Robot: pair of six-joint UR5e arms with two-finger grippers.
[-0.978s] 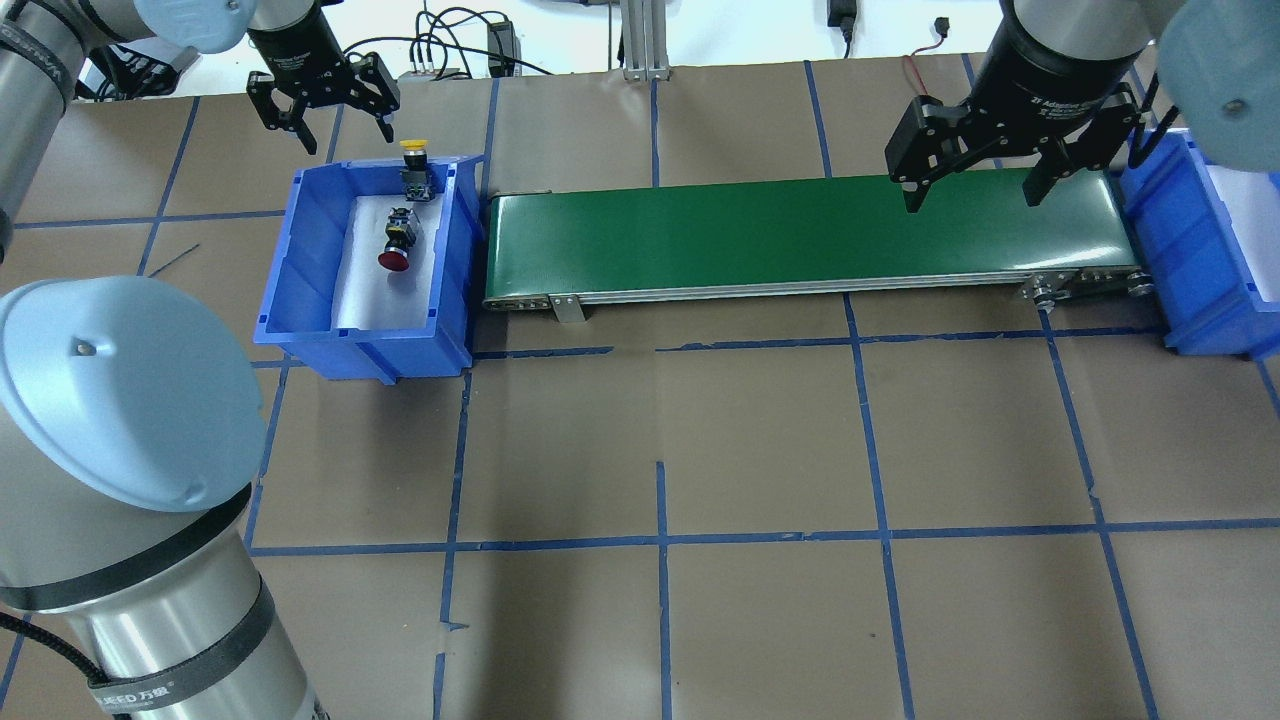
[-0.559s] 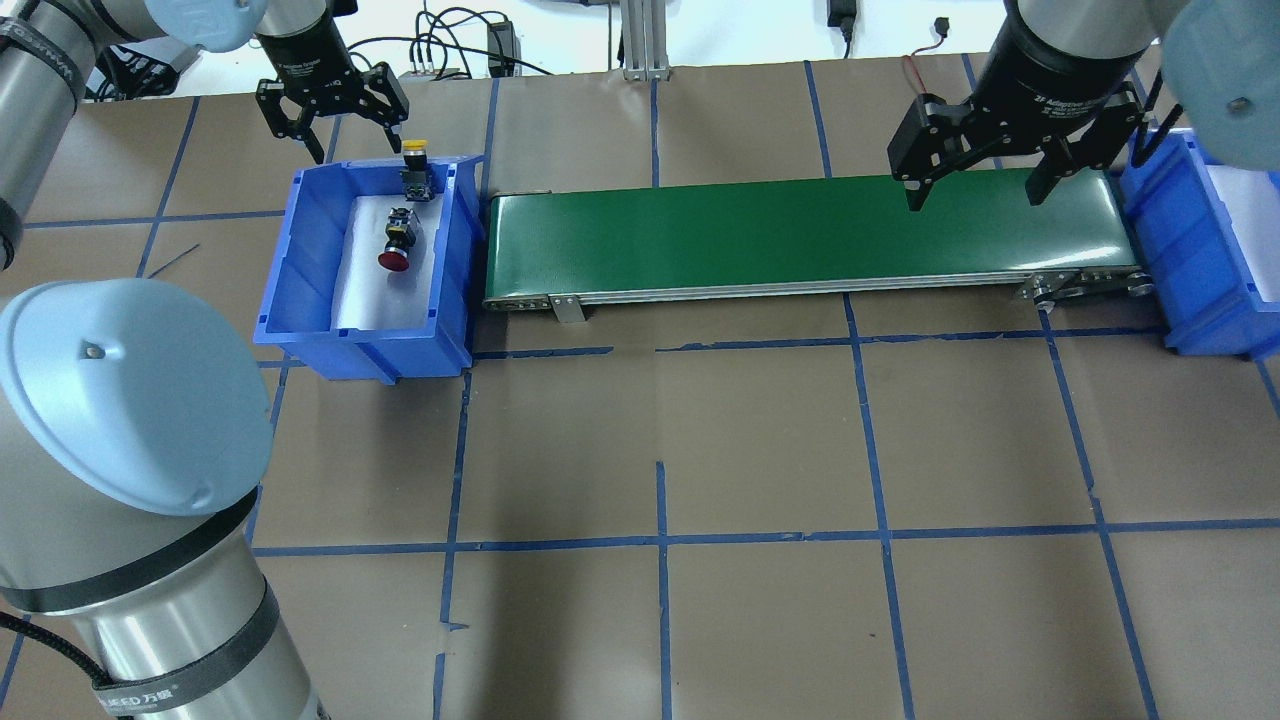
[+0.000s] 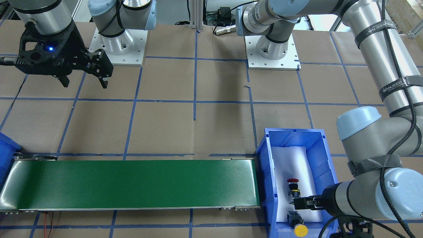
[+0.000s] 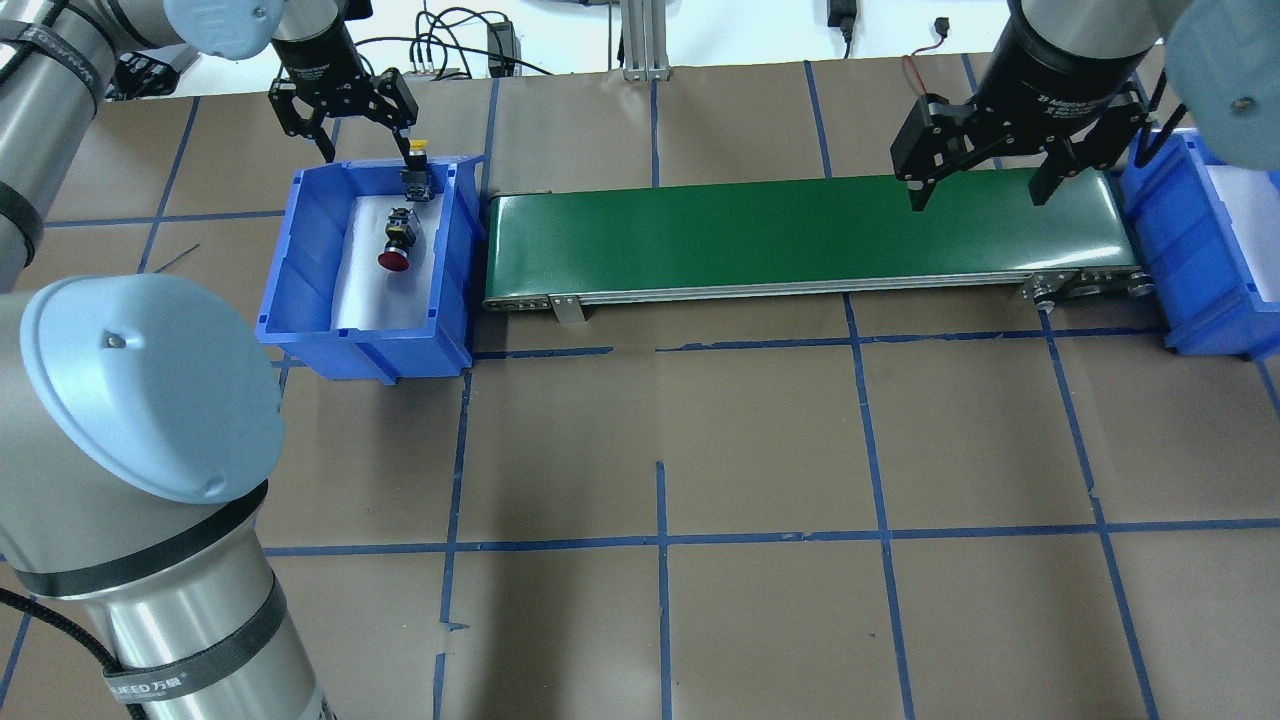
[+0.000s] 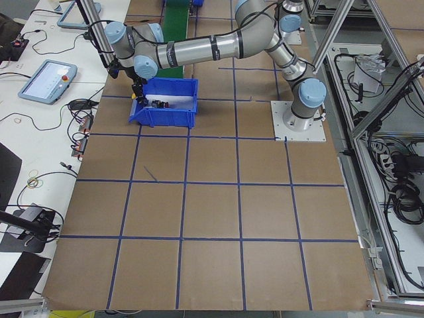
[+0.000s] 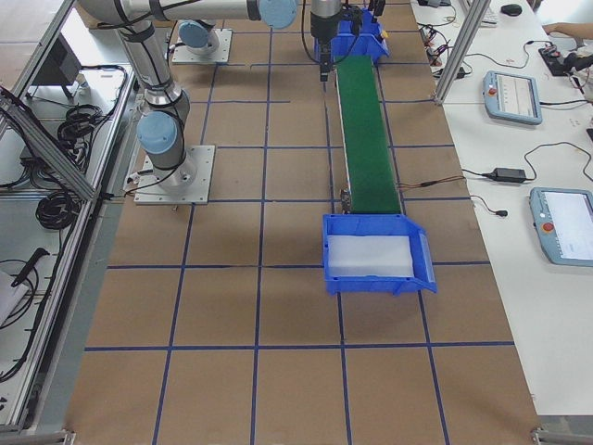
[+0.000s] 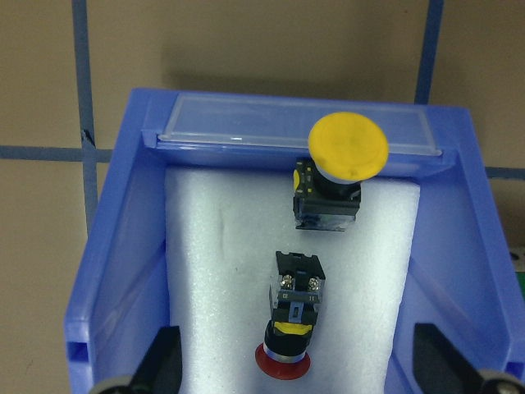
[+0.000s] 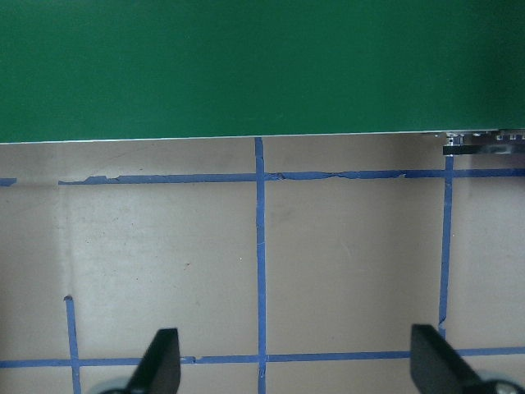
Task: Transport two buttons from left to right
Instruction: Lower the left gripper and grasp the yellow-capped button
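Flat on the white foam pad (image 7: 213, 271) of the left blue plastic bin (image 4: 300, 250): red-capped push-button with black, yellow and silver body (image 7: 292, 336), long axis along the bin, cap toward the robot. Beyond it, yellow mushroom-capped black push-button (image 7: 336, 176), leaning at the far end wall, cap raised by the rim. Bare foam either side and at the near end. Above the far end, left two-finger gripper (image 4: 369, 155), spread wide, empty. Alongside, long green conveyor belt (image 4: 800, 235); over its right end, right gripper (image 4: 978, 200), also spread, empty.
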